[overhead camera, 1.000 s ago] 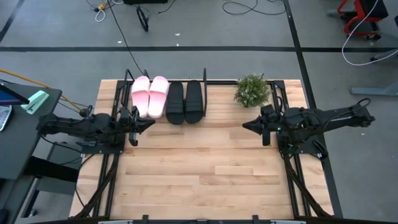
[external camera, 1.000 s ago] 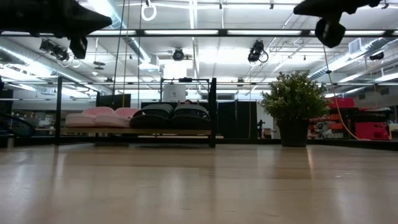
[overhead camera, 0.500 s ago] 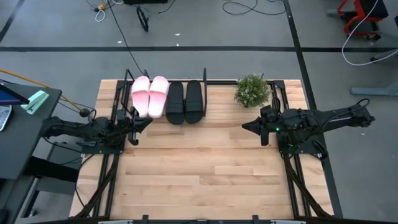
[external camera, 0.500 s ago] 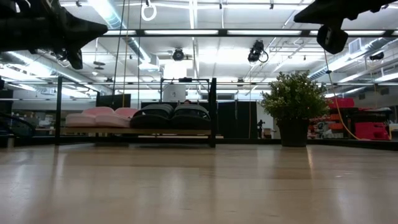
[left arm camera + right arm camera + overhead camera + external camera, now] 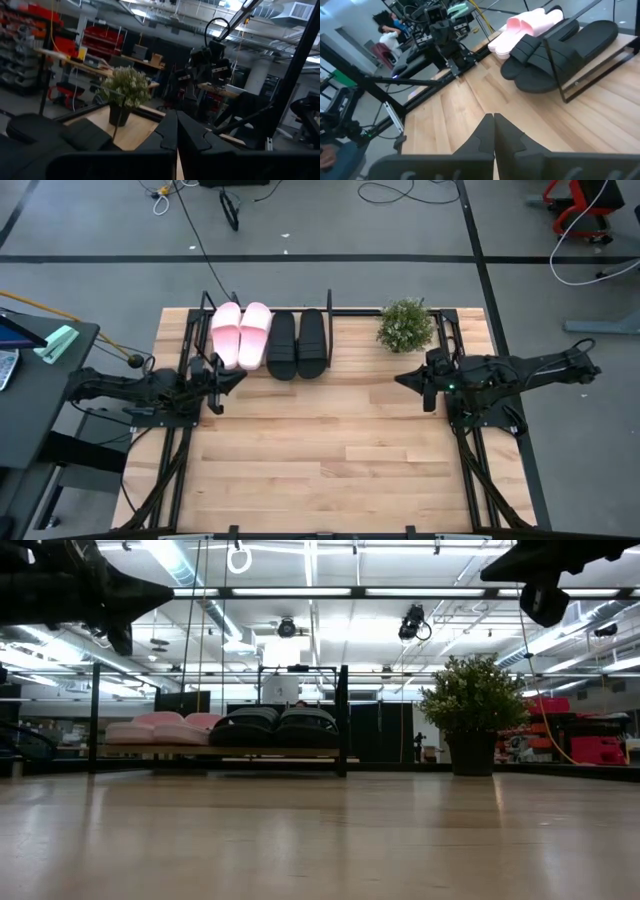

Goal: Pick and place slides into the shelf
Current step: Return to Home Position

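The four ribbed slip-on slides lie side by side on the low black metal-bar shelf [image 5: 329,305] at the far edge of the light wooden tabletop [image 5: 330,450]. The two pale pink slides [image 5: 241,333] are on the left, with the two black slides [image 5: 297,343] touching them on the right. A small green potted plant [image 5: 405,325] stands just beside the shelf. The left gripper [image 5: 238,377] hovers near the pink pair and the right gripper [image 5: 398,380] near the plant. Both have their fingers pressed together, holding nothing.
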Controlling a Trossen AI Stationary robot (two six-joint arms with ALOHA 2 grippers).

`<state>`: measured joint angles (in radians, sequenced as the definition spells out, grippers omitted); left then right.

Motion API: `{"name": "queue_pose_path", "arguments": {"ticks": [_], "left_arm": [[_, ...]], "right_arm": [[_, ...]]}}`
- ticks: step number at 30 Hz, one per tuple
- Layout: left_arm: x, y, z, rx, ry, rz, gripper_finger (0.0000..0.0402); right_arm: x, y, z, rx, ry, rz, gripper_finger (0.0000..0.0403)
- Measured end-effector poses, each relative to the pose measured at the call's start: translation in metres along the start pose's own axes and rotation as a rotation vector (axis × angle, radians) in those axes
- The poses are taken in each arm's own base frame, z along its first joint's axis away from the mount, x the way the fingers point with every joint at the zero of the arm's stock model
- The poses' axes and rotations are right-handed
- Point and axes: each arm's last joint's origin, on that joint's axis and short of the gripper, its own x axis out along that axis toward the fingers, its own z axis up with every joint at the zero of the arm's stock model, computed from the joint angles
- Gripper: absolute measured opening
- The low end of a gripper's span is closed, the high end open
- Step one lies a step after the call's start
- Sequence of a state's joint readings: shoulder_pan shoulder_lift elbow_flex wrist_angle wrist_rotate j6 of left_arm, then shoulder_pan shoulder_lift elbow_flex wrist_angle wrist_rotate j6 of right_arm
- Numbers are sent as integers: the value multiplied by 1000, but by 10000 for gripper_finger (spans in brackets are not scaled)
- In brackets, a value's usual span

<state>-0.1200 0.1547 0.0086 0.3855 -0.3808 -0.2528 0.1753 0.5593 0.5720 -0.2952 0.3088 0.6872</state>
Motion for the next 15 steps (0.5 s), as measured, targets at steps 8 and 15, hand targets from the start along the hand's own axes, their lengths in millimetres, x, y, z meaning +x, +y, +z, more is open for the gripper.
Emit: {"name": "queue_pose_path", "arguments": {"ticks": [8,15], "left_arm": [[0,0,-2,-24,18,4,6],[0,1,-2,-50,19,5,6]], "right_arm": [[-16,-8,-6,-22,-5,-50,0],[-19,-31,-34,55,-64,-21,0]]}}
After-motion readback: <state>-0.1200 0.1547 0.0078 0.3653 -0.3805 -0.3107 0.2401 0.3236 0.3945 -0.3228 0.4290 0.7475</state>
